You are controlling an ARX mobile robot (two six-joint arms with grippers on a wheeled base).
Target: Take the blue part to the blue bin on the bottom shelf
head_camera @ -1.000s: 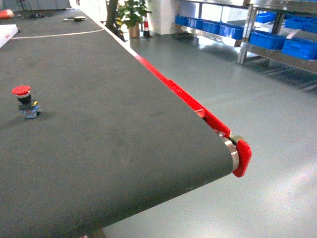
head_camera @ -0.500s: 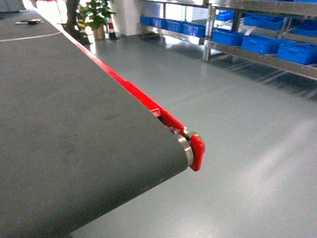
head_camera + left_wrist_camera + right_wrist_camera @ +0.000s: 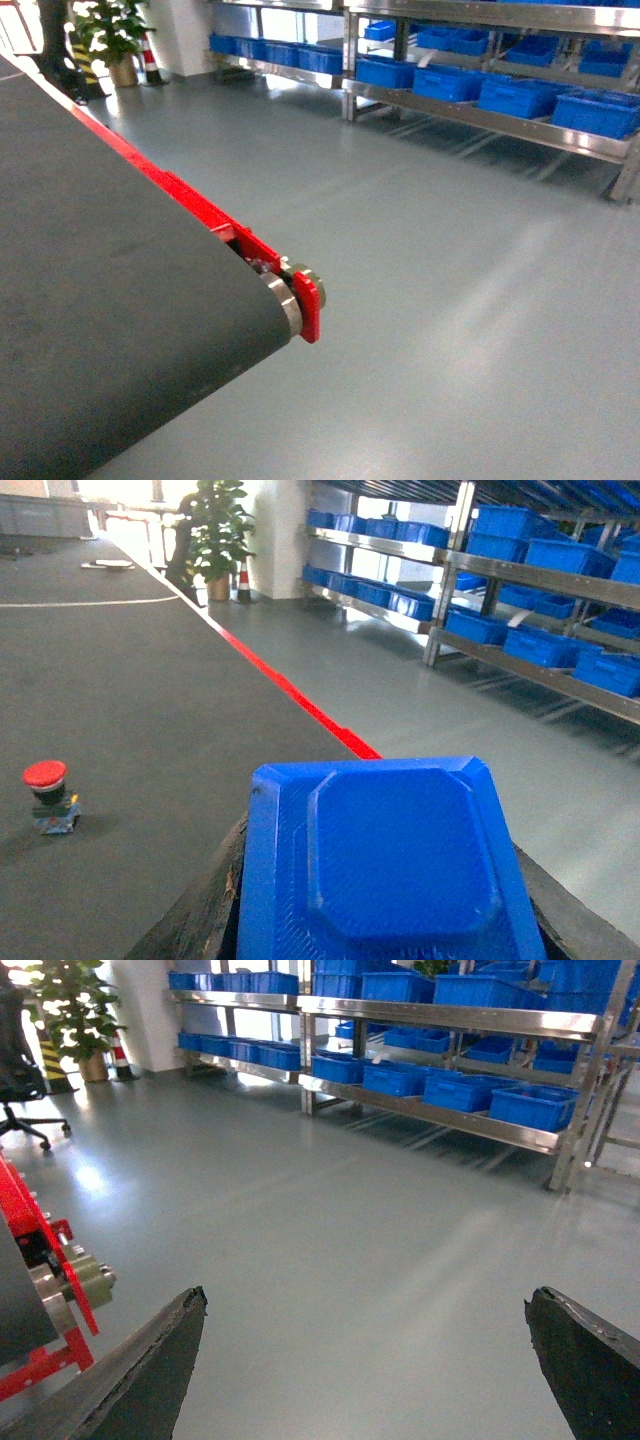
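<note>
Grey floor (image 3: 450, 300) spreads wide between conveyor belt (image 3: 110, 300) end and shelving; left gripper (image 3: 385, 920) clamps the blue part (image 3: 385, 865), right gripper (image 3: 365, 1360) gapes.

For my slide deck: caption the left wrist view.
Left hand shut on dark-blue blocky part above dark conveyor belt; red-capped push button stands behind.

The dark conveyor belt (image 3: 110, 300) lies at left with a red-capped push button (image 3: 47, 795) on it, grey floor (image 3: 450, 280) to its right, steel shelving with blue plastic bins (image 3: 520, 95) behind.
</note>
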